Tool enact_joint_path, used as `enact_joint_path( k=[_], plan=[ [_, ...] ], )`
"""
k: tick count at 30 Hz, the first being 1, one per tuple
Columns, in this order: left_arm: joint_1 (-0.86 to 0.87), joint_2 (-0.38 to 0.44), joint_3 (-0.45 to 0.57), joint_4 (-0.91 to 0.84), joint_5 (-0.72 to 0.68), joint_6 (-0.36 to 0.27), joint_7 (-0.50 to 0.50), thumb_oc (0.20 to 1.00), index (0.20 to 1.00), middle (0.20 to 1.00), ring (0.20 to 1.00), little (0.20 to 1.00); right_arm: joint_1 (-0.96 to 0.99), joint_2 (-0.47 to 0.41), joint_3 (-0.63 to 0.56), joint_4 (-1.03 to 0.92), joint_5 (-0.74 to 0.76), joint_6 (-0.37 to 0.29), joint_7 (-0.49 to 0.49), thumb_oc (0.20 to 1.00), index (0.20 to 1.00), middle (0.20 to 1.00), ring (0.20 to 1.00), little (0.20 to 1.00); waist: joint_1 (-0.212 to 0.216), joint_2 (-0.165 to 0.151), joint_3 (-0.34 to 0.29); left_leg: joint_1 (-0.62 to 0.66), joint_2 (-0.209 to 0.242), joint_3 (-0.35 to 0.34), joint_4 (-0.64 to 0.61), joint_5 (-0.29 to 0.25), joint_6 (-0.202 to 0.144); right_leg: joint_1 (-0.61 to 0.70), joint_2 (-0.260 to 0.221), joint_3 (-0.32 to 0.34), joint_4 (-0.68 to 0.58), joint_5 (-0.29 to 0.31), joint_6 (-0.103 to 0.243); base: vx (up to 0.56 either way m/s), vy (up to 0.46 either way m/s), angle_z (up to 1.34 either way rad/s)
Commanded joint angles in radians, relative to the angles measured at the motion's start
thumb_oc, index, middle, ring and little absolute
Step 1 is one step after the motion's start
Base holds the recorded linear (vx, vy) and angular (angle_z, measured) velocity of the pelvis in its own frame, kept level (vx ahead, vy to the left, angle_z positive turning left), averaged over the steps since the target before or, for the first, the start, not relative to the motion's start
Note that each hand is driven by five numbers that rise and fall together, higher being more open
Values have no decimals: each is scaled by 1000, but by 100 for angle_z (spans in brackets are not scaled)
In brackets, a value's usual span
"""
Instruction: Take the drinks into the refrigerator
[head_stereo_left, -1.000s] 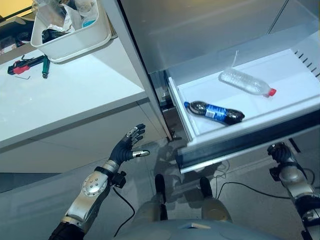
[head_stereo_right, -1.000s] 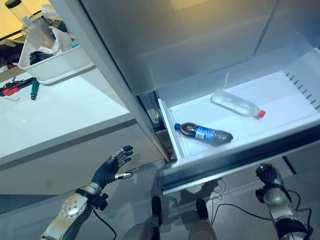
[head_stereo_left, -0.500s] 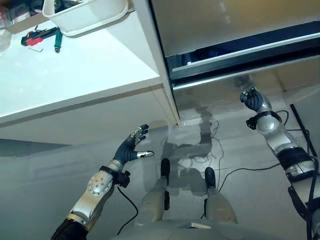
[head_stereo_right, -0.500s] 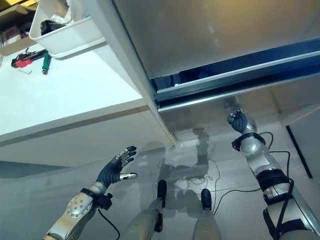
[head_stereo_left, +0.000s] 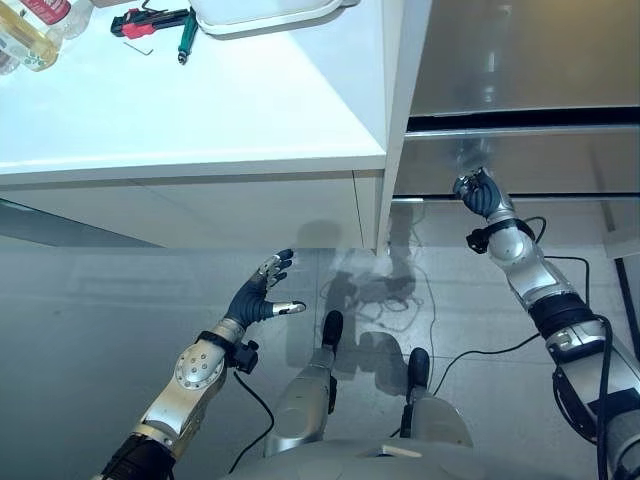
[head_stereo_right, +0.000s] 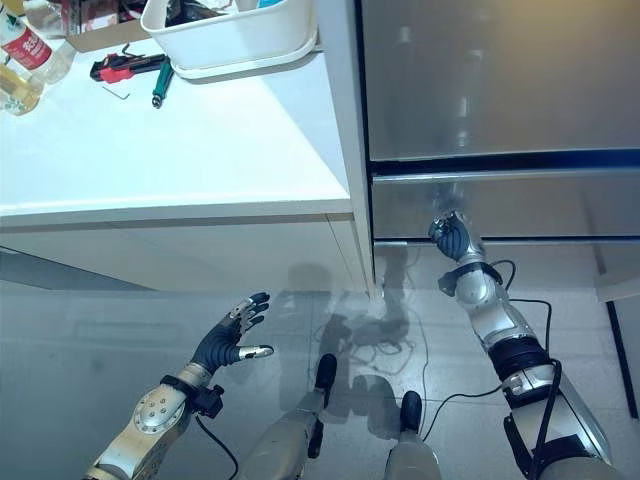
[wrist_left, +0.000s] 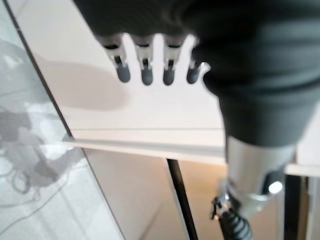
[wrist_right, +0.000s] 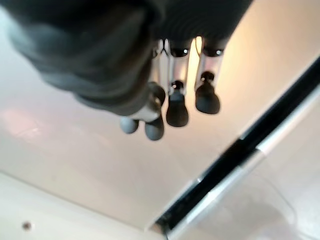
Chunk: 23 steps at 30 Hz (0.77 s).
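Observation:
The refrigerator's lower drawer (head_stereo_left: 540, 165) is closed, its steel front flush under the upper door (head_stereo_right: 480, 80). My right hand (head_stereo_left: 478, 192) rests against that drawer front, with its fingers (wrist_right: 177, 107) curled shut, touching the steel and holding nothing. My left hand (head_stereo_left: 258, 298) hangs open and empty low over the grey floor, in front of the white counter (head_stereo_left: 200, 110). Two drink bottles stand at the counter's far left corner, one with a red label (head_stereo_right: 22, 42) and one yellowish (head_stereo_left: 25, 42). Whatever lies in the drawer is hidden.
A white bin (head_stereo_right: 235, 35) with clutter sits at the back of the counter beside the refrigerator. Red pliers (head_stereo_right: 125, 68) and a green screwdriver (head_stereo_right: 160, 85) lie next to it. The counter's edge overhangs white cabinet fronts (head_stereo_left: 200, 210).
The drawer, open a second ago with a clear bottle and a dark cola bottle inside, has slid shut with my right hand against it. The camera has shifted. My left hand kept its pose.

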<state>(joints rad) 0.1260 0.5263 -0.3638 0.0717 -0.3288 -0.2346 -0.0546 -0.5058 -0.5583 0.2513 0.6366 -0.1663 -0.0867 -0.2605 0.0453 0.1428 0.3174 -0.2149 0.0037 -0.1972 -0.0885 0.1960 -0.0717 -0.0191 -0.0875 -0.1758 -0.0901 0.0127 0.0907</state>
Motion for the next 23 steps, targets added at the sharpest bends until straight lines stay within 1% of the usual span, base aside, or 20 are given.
enact_joint_path(
  k=[1, 2, 3, 4, 5, 7, 8, 10, 12, 13, 14, 15, 16, 18, 19, 20, 21, 22, 23],
  plan=[
    [-14, -21, 42, 14, -2, -45, 19, 1000, 1000, 1000, 1000, 1000, 58, 12, -30, 17, 40, -52, -38, 592, 592, 592, 592, 592, -5, -68, -69, 78, -64, 48, 1, -125, 67, -130, -25, 34, 103, 20, -9, 0, 0, 0],
    [-14, -21, 40, 16, -2, -46, 19, 1000, 1000, 1000, 1000, 1000, 60, 13, -31, 16, 41, -53, -39, 856, 856, 856, 856, 856, -4, -68, -70, 79, -64, 48, 1, -126, 67, -129, -25, 34, 103, 19, -9, 0, 0, 0],
    [-14, -45, 53, 72, -7, -39, 20, 1000, 1000, 1000, 1000, 1000, 120, 29, -35, 40, 51, -56, -17, 1000, 1000, 1000, 1000, 1000, -10, -74, -76, 87, -62, 46, 1, -128, 67, -121, -24, 32, 105, 13, -10, 0, 0, 0],
    [-15, -45, 52, 72, -7, -39, 20, 1000, 1000, 1000, 1000, 1000, 121, 29, -35, 39, 51, -56, -17, 1000, 1000, 1000, 1000, 1000, -10, -74, -76, 87, -62, 46, 1, -128, 67, -121, -24, 32, 105, 13, -10, 45, -25, 0],
    [-25, -99, 63, 200, -1, -23, 22, 1000, 1000, 1000, 1000, 1000, 205, 87, -48, 153, 131, -63, 18, 1000, 1000, 1000, 1000, 1000, -21, -82, -79, 104, -57, 43, 1, -135, 66, -106, -21, 29, 110, 1, -12, 48, -26, 1],
    [-48, -156, 83, 357, 41, -7, 42, 1000, 1000, 1000, 1000, 1000, 261, 142, -62, 265, 197, -68, 50, 1000, 1000, 1000, 1000, 1000, -29, -90, -86, 113, -55, 44, 1, -136, 65, -96, -19, 25, 110, -3, -13, 51, -32, 3],
    [-73, -191, 96, 460, 75, 7, 58, 1000, 1000, 1000, 1000, 1000, 288, 181, -77, 350, 239, -67, 63, 1000, 1000, 1000, 1000, 1000, -35, -93, -92, 119, -53, 43, 1, -138, 64, -87, -17, 24, 108, -6, -14, 41, -17, 5],
    [-107, -230, 122, 580, 106, 15, 84, 1000, 1000, 1000, 1000, 1000, 315, 229, -99, 455, 278, -58, 79, 1000, 1000, 1000, 1000, 1000, -42, -97, -106, 124, -51, 43, 1, -138, 63, -79, -17, 20, 103, -5, -15, 51, -15, 3],
    [-150, -270, 143, 745, 138, 33, 105, 1000, 1000, 1000, 1000, 1000, 343, 270, -126, 578, 311, -42, 96, 1000, 1000, 1000, 1000, 1000, -49, -101, -119, 142, -46, 48, 1, -147, 62, -57, -13, 17, 100, -14, -17, 66, -20, 1],
    [-151, -270, 144, 746, 138, 32, 105, 1000, 1000, 1000, 1000, 1000, 342, 270, -126, 579, 312, -43, 96, 1000, 1000, 1000, 1000, 1000, -50, -101, -120, 139, -47, 47, 1, -145, 62, -60, -14, 17, 99, -11, -16, 99, -17, -3],
    [-181, -305, 158, 893, 150, 47, 111, 1000, 1000, 1000, 1000, 1000, 368, 289, -162, 666, 345, -27, 110, 1000, 1000, 1000, 1000, 1000, -58, -105, -143, 151, -44, 51, 1, -152, 61, -40, -12, 15, 85, -13, -16, 105, -13, -2],
    [-191, -319, 182, 968, 139, 59, 107, 1000, 1000, 1000, 1000, 1000, 385, 296, -190, 703, 367, -20, 121, 1000, 1000, 1000, 1000, 1000, -64, -108, -157, 158, -42, 55, 1, -157, 60, -31, -11, 15, 77, -13, -15, 113, -17, -3],
    [-192, -319, 182, 971, 138, 58, 107, 1000, 1000, 1000, 1000, 1000, 384, 295, -190, 704, 367, -20, 121, 1000, 1000, 1000, 1000, 1000, -63, -107, -156, 159, -42, 55, 1, -157, 60, -29, -11, 15, 76, -13, -15, 88, -16, 1],
    [-204, -334, 198, 1065, 159, 69, 110, 1000, 1000, 1000, 1000, 1000, 405, 303, -200, 749, 358, -8, 124, 1000, 1000, 1000, 1000, 1000, -70, -113, -181, 171, -39, 63, 1, -166, 58, -11, -8, 18, 57, -12, -13, 115, -18, -2],
    [-206, -352, 237, 1142, 129, 92, 105, 1000, 1000, 1000, 1000, 1000, 424, 313, -193, 762, 338, 0, 126, 1000, 1000, 1000, 1000, 1000, -75, -118, -205, 182, -36, 70, 1, -173, 56, 5, -6, 22, 40, -10, -13, 109, -19, -7],
    [-207, -352, 238, 1144, 129, 91, 105, 1000, 1000, 1000, 1000, 1000, 424, 313, -193, 762, 338, 0, 126, 1000, 1000, 1000, 1000, 1000, -75, -118, -205, 183, -36, 70, 1, -174, 56, 7, -6, 22, 38, -10, -13, 143, -35, -8],
    [-205, -360, 249, 1200, 176, 113, 107, 1000, 1000, 1000, 1000, 1000, 440, 318, -182, 775, 304, 11, 123, 1000, 1000, 1000, 1000, 1000, -81, -125, -227, 194, -34, 81, 1, -182, 55, 21, -4, 28, 25, -8, -12, 69, -17, -5],
    [-205, -360, 249, 1200, 176, 113, 107, 1000, 1000, 1000, 1000, 1000, 440, 318, -182, 775, 304, 11, 123, 1000, 1000, 1000, 1000, 1000, -81, -125, -227, 194, -34, 81, 1, -182, 55, 21, -4, 29, 25, -8, -12, 123, -28, -9],
    [-194, -368, 281, 1242, 167, 131, 101, 1000, 1000, 1000, 1000, 1000, 452, 322, -179, 772, 294, 15, 130, 1000, 1000, 1000, 1000, 1000, -81, -132, -246, 205, -31, 91, 1, -190, 55, 33, -4, 34, 17, -7, -10, 83, -17, -11]
  ],
)
